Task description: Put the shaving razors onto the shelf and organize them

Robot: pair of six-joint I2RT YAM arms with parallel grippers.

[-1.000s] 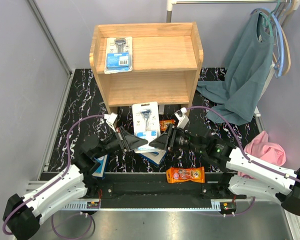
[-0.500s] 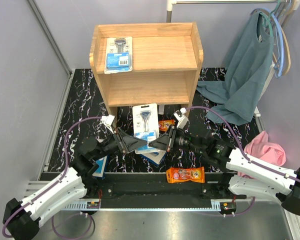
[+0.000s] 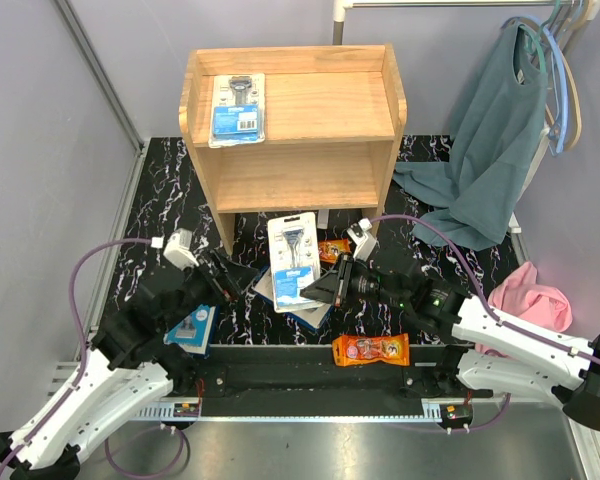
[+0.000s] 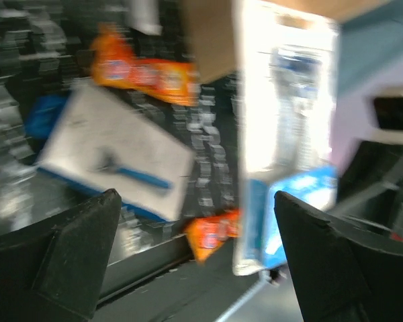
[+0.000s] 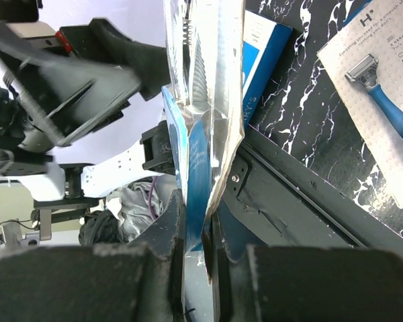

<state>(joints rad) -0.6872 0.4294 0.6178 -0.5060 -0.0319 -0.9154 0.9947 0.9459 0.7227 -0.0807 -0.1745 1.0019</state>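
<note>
R fingers (image 3: 310, 290) clamp blister pack (image 3: 291, 262) by its lower edge, upright above desk (image 3: 170, 215), in front of shelf (image 3: 320, 100); L fingers (image 3: 232, 275) spread wide, holding nothing; 2nd blister pack (image 3: 237, 110) lies flat on top tier, label unreadable; white box (image 5: 376, 74) on desk shows "H", prob. a brand initial; orange packet (image 3: 370, 349) lies near R arm base.

Shelf (image 3: 290, 150) at rear of tabletop (image 3: 170, 200), blister pack (image 3: 238, 110) left on its top tier, second blister pack (image 3: 293, 262) before the shelf, packet (image 3: 333, 250) just right of it, second packet (image 3: 371, 349) near front edge, flat box (image 3: 193, 328) front left.
</note>
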